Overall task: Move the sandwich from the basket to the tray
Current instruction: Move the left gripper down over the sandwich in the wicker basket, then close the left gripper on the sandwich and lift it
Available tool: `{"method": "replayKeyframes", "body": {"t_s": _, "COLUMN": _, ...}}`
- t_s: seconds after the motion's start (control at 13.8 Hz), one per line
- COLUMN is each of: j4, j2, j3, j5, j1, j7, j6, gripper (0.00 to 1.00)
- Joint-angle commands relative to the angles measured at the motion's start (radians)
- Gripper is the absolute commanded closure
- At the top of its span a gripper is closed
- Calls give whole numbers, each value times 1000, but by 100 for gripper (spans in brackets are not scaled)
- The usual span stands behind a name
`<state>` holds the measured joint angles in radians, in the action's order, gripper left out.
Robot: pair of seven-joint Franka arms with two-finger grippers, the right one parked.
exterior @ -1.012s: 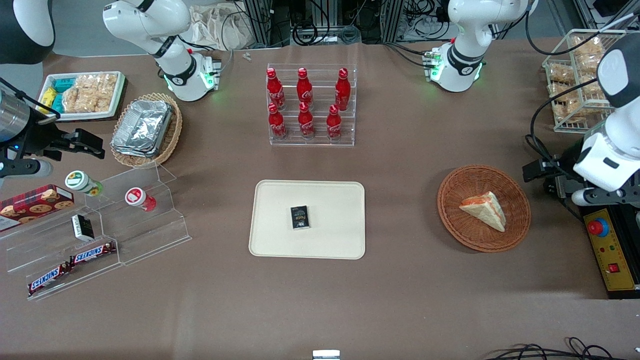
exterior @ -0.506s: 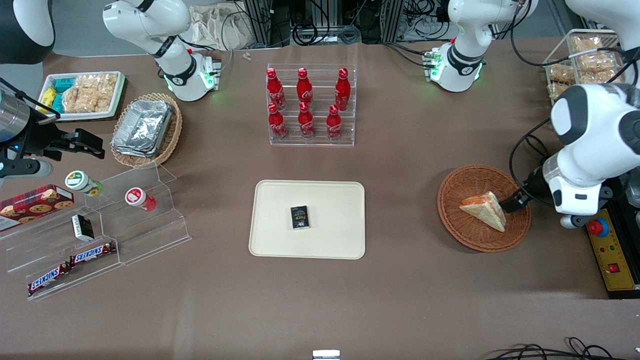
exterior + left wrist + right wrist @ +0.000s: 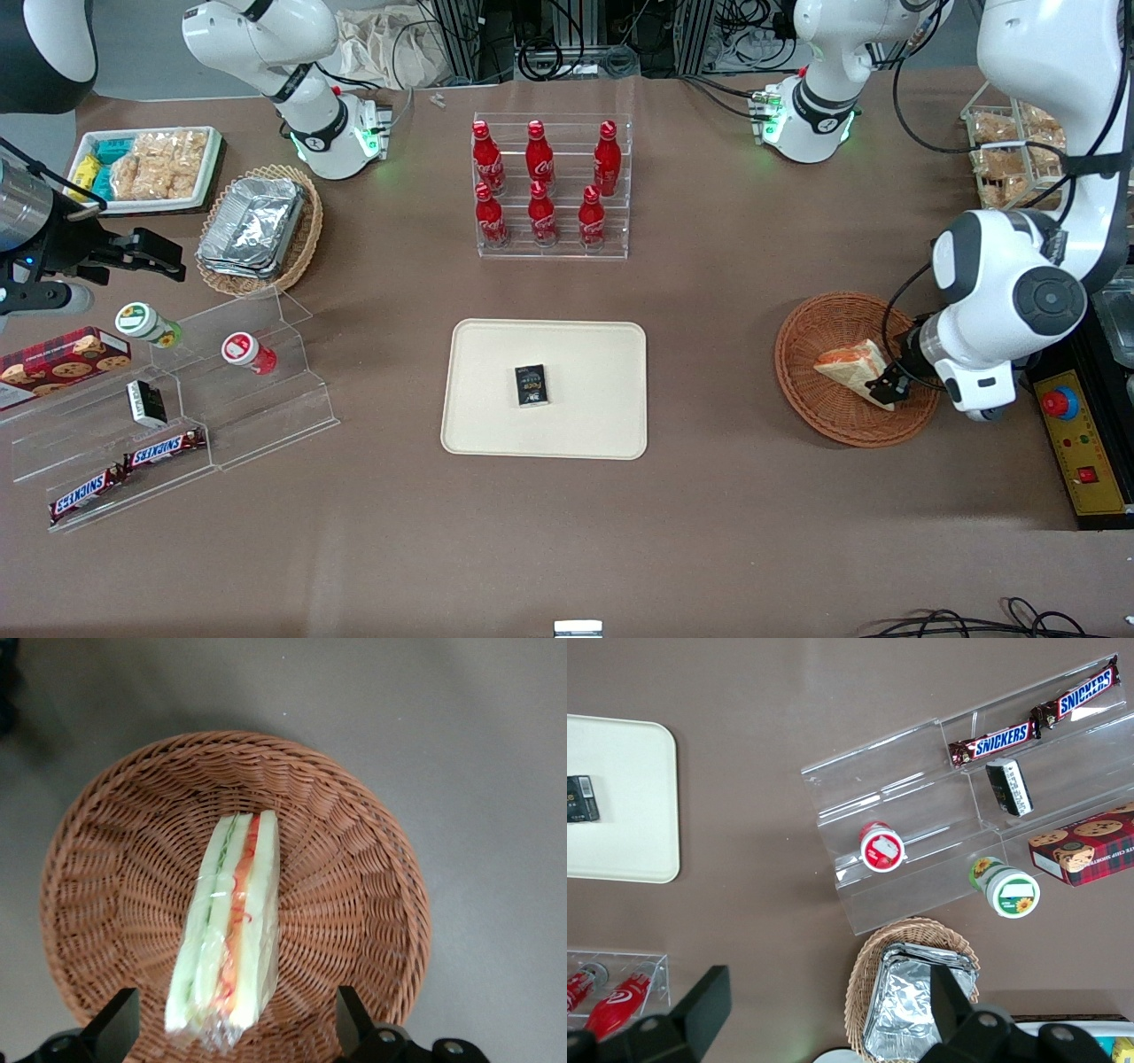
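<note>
Likely soft and crushable, the wrapped triangular white-bread sandwich point(image 3: 229, 926) lies in the round reddish-brown wicker basket point(image 3: 354, 868); the pincer point(image 3: 232, 1028), spread open, is still well above it; grip the bread faces gently.

the end effector point(image 3: 889, 387) is still well above the basket point(image 3: 833, 416), its fingers point(image 3: 120, 1020) spread wide, not yet down on either side of the sandwich point(image 3: 229, 935). the basket's rim is low and nothing else lies in it.

between basket and tray point(image 3: 585, 434) the counter point(image 3: 709, 372) is bare. on the tray only a small black packet point(image 3: 531, 385) sits near the middle; bare tray surface surrounds it on every side.

the bottle rack point(image 3: 551, 188) stands farther from the front camera than the tray, well apart from it. the acrylic steps point(image 3: 266, 399) stand beside the tray, toward the parked arm's end.
</note>
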<state>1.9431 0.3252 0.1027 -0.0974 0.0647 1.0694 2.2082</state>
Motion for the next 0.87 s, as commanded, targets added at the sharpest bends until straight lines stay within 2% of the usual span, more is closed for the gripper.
{"method": "replayKeyframes", "body": {"t_s": 0.0, "j4": 39, "j2": 12, "j3": -1, "j5": -22, "j1": -2, "j7": 53, "j6": 60, "gripper": 0}}
{"method": "replayKeyframes", "body": {"t_s": 0.58, "j4": 89, "j2": 60, "j3": -3, "j5": -24, "j1": 4, "j7": 70, "j6": 94, "gripper": 1}}
{"method": "replayKeyframes", "body": {"t_s": 0.65, "j4": 80, "j2": 72, "j3": -3, "j5": -22, "j1": 4, "j7": 84, "j6": 100, "gripper": 14}}
{"method": "replayKeyframes", "body": {"t_s": 0.72, "j4": 71, "j2": 75, "j3": -3, "j5": -22, "j1": 4, "j7": 89, "j6": 102, "gripper": 32}}
{"method": "replayKeyframes", "body": {"t_s": 0.8, "j4": 62, "j2": 81, "j3": -3, "j5": -24, "j1": 3, "j7": 89, "j6": 100, "gripper": 61}}
